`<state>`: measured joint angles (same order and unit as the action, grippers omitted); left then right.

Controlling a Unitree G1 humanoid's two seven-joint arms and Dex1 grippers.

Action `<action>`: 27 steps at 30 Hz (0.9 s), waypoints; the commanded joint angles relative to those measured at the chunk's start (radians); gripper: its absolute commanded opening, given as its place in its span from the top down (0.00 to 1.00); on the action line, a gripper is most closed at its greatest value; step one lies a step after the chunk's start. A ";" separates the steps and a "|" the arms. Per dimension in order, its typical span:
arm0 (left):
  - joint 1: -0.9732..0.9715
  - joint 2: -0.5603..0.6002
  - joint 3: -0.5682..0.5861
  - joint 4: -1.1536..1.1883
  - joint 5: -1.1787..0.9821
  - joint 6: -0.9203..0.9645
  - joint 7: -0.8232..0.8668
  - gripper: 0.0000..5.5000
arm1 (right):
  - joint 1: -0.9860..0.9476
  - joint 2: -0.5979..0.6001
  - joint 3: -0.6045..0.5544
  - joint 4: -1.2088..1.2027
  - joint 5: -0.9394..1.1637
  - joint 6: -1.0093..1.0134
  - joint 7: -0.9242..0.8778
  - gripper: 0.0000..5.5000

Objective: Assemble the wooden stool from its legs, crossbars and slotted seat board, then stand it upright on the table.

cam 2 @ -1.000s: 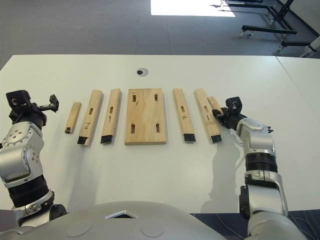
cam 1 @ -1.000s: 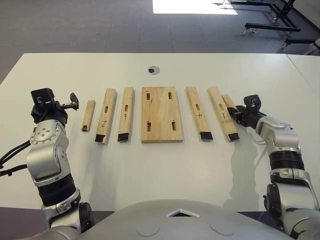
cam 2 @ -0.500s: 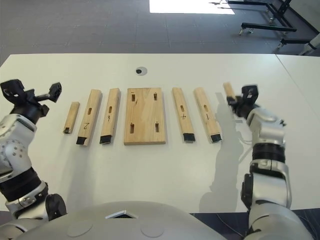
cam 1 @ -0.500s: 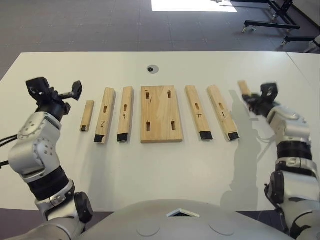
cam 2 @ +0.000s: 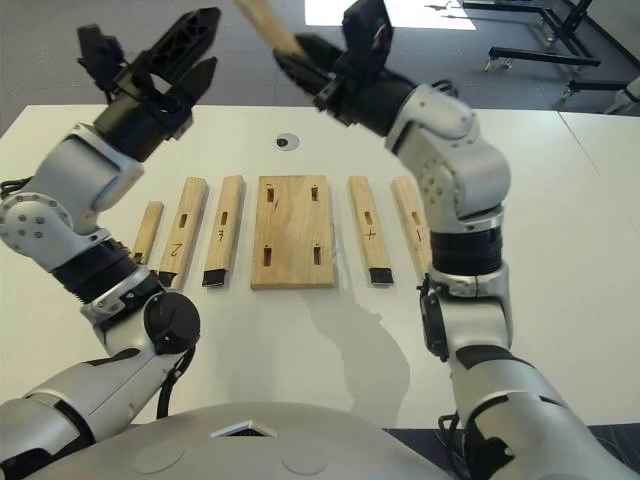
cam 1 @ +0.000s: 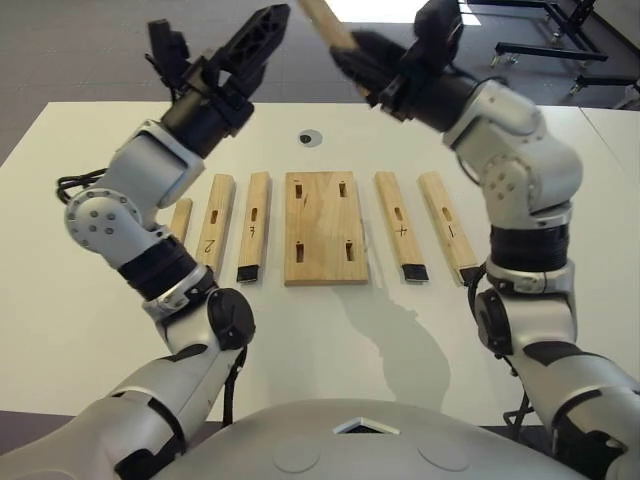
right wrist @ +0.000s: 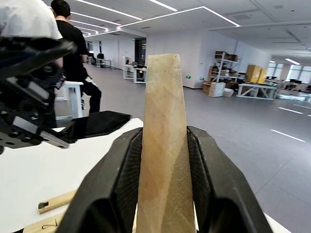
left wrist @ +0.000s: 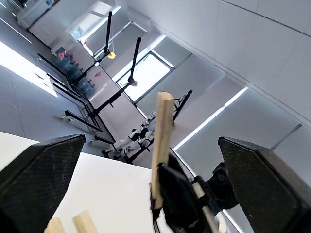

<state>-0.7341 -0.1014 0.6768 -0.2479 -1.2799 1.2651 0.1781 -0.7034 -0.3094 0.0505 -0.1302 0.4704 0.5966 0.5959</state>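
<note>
The slotted seat board lies flat mid-table, with two legs to its left and two legs to its right. A short crossbar lies at the far left, partly behind my left arm. My right gripper is raised high above the board's far end and shut on a second short crossbar, which points up and away. My left gripper is open at the same height, just left of that crossbar, and its fingers are still short of the bar.
A round grommet hole sits in the white table beyond the board. Bare tabletop stretches in front of the parts. Metal racks stand on the floor far back right.
Both arms rose. The right gripper carried its crossbar from beside the right legs to high over the board. The left gripper swung up and inward toward it.
</note>
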 commanded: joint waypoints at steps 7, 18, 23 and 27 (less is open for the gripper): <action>0.074 0.022 -0.146 -0.017 -0.310 -0.230 0.265 0.08 | 0.062 0.065 0.070 -0.070 -0.065 -0.082 -0.027 0.77; 0.161 0.134 -0.301 -0.006 -0.337 -0.399 0.324 0.18 | 0.094 0.091 0.112 -0.121 -0.084 -0.072 -0.037 0.77; 0.170 0.187 -0.352 -0.018 -0.340 -0.429 0.318 0.33 | 0.099 0.084 0.122 -0.118 -0.101 -0.075 -0.039 0.77; 0.176 0.198 -0.395 -0.036 -0.347 -0.454 0.327 0.44 | 0.088 0.085 0.136 -0.106 -0.125 -0.078 -0.042 0.77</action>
<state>-0.5610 0.0824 0.3020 -0.2697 -1.6262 0.8248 0.4916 -0.6071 -0.2236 0.1801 -0.2440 0.3598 0.5199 0.5580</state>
